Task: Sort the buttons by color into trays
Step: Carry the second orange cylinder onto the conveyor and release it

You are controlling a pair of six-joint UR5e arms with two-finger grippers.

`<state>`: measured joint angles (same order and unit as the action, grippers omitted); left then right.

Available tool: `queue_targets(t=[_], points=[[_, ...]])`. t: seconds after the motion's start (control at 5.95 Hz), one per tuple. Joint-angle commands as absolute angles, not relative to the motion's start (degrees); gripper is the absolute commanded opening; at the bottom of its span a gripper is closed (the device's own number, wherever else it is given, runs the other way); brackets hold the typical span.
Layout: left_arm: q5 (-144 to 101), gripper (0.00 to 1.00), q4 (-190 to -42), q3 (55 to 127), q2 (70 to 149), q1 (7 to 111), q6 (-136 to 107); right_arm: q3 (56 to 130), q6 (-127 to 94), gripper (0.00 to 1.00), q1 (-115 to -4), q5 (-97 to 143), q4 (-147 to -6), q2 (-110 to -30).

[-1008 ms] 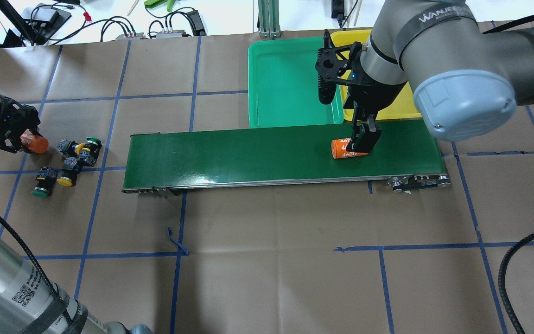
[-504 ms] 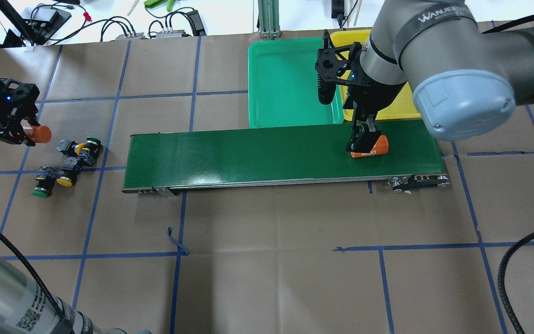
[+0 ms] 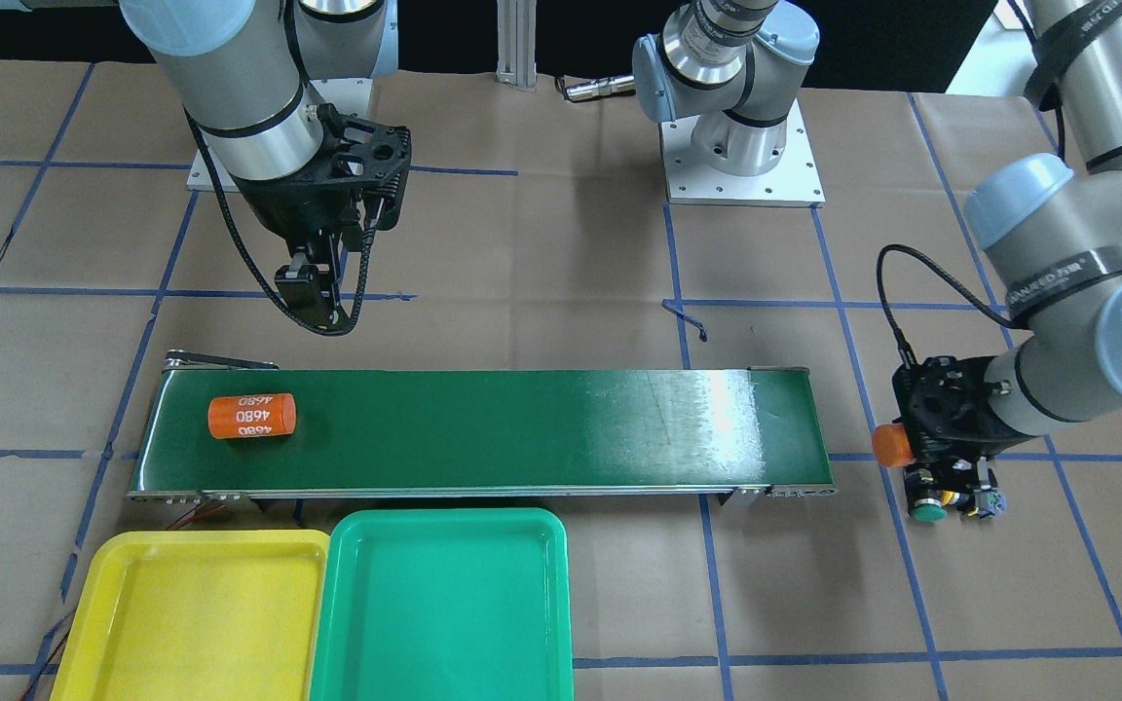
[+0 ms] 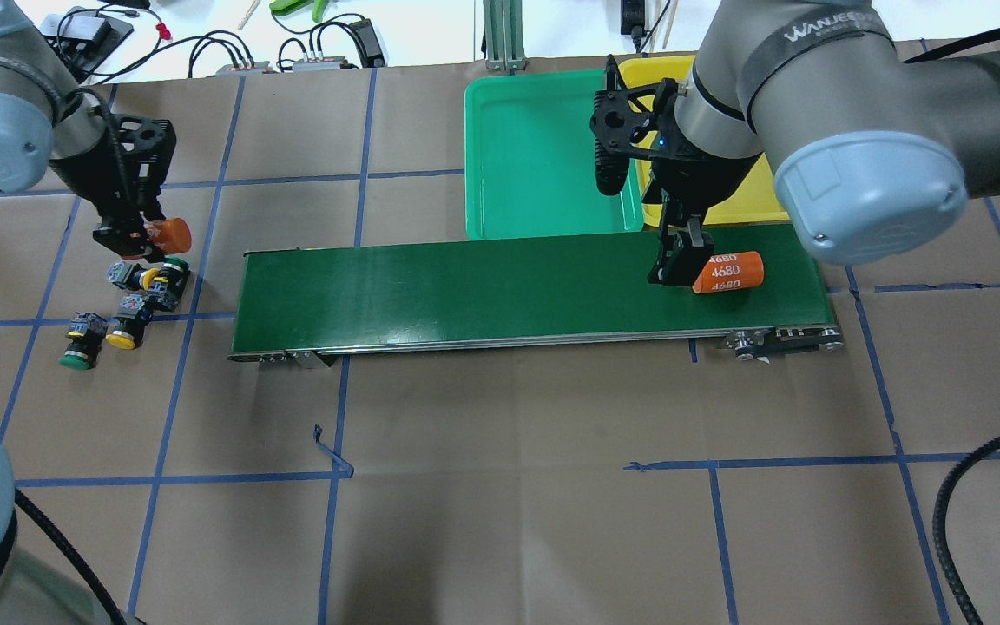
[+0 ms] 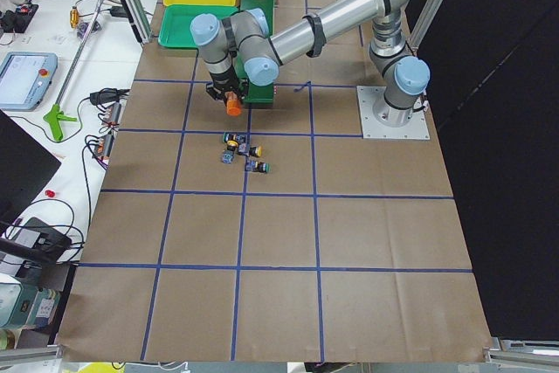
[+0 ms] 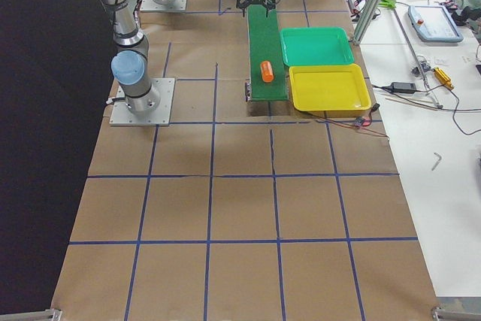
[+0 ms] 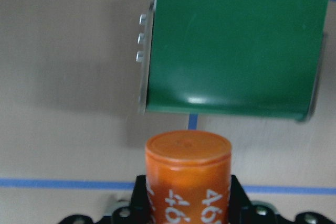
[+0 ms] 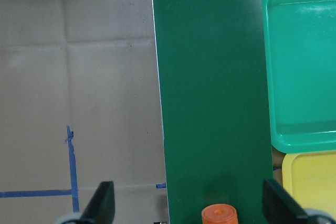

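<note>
Left end effector (image 4: 141, 240) clamps orange cylinder (image 4: 172, 234) near 4 buttons (image 4: 128, 304)

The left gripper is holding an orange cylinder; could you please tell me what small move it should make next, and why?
Probably shift it over the conveyor belt's near end, then lower it. The left gripper is shut on the orange 4680 cylinder, which hangs just short of that end, above the table, and that stretch of belt is bare.

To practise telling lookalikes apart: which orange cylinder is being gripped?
The cylinder clamped in the left gripper, off the conveyor belt; the other cylinder lies loose on it.
</note>
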<state>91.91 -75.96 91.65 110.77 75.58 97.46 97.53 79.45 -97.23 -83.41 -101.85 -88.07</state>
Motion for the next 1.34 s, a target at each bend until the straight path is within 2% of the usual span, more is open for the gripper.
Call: queue_targets(t=[0.0, 0.17, 0.34, 0.5, 0.67, 0.84, 1.18], points=[[91.6, 0.01, -74.6, 94.0, 109.8, 86.4, 87.8, 97.6, 79.5, 1.0, -97.2, -83.3, -101.9, -88.1], [91.6, 0.01, -74.4, 95.1, 110.3, 88.0, 84.2, 97.6, 79.5, 1.0, -97.2, -83.3, -101.9, -88.1], [91.7, 0.06, -70.2, 99.2, 110.0, 88.2, 84.2, 97.6, 79.5, 1.0, -97.2, -83.3, -101.8, -88.1], [91.9, 0.48, -64.6, 103.7, 109.5, 88.0, 84.3, 97.6, 79.5, 1.0, -97.3, -83.3, -101.8, -88.1], [91.8, 0.98, -64.6, 104.1, 108.8, 87.5, 83.8, 97.6, 79.5, 1.0, -97.2, -83.3, -101.9, -88.1], [91.7, 0.98, -64.5, 103.8, 107.9, 86.8, 80.4, 97.6, 79.5, 1.0, -97.3, -83.3, -101.9, -88.1], [91.5, 0.98, -64.8, 103.5, 105.9, 77.4, 74.5, 97.6, 79.5, 1.0, -97.2, -83.3, -101.9, -88.0]])
